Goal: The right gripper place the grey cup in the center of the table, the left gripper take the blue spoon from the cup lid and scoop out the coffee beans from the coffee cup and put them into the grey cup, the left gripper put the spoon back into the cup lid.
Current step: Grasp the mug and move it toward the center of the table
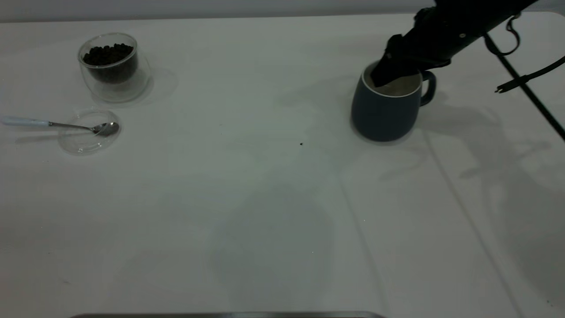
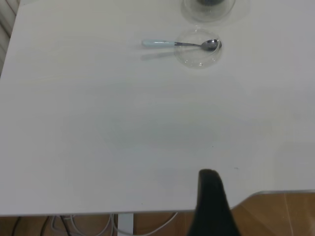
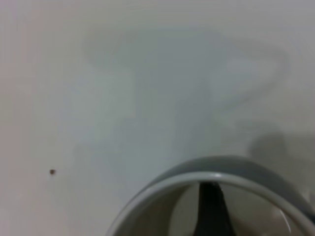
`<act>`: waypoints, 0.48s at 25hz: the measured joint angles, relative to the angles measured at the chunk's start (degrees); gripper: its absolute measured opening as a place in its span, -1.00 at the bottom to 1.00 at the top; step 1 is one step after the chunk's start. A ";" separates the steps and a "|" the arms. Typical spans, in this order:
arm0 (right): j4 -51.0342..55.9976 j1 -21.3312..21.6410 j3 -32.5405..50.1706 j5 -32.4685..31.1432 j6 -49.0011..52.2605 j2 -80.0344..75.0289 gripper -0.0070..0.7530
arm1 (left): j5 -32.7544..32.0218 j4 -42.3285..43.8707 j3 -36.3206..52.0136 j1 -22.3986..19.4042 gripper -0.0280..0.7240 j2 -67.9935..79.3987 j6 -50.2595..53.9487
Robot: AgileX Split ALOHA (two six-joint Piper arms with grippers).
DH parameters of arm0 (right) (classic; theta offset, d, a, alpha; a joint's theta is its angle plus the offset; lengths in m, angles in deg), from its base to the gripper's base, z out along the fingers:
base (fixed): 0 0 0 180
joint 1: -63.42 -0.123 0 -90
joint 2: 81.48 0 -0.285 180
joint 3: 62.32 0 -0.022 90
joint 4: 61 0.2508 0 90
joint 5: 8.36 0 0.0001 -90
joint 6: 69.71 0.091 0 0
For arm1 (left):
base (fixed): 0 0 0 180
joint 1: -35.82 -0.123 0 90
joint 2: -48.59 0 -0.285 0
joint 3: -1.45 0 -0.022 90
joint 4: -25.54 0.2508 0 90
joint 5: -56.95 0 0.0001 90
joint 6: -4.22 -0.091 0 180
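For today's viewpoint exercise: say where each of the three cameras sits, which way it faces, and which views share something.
Exterior: high over the table, looking out from the robot's side; right gripper reaches into the grey cup.
Left wrist: off the table's edge, looking across at the blue spoon in the cup lid; one dark finger shows.
Right wrist: just above the grey cup's rim, one finger inside.
Shared: exterior and left wrist both show spoon and lid.

No legible text, label, brand, number or sign on any item in the three views. Checked surfaces: rounded dark blue-grey matte mug (image 1: 382, 112), outer wall plain; small clear double-walled glass cup (image 1: 114, 66), unmarked; small metal teaspoon with pale light-blue handle (image 1: 53, 124), unmarked; clear shallow round lid (image 1: 84, 141), unmarked; plain white tabletop (image 1: 247, 212), unprinted.
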 joint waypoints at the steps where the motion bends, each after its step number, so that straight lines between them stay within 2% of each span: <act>1: 0.29 -0.64 0.00 0.40 -0.06 0.00 0.31 | 0.00 0.00 0.00 0.00 0.65 0.00 0.00; 12: 11.76 -7.34 0.00 5.20 -4.40 0.00 0.31 | 0.00 0.00 0.00 0.00 0.65 0.00 0.00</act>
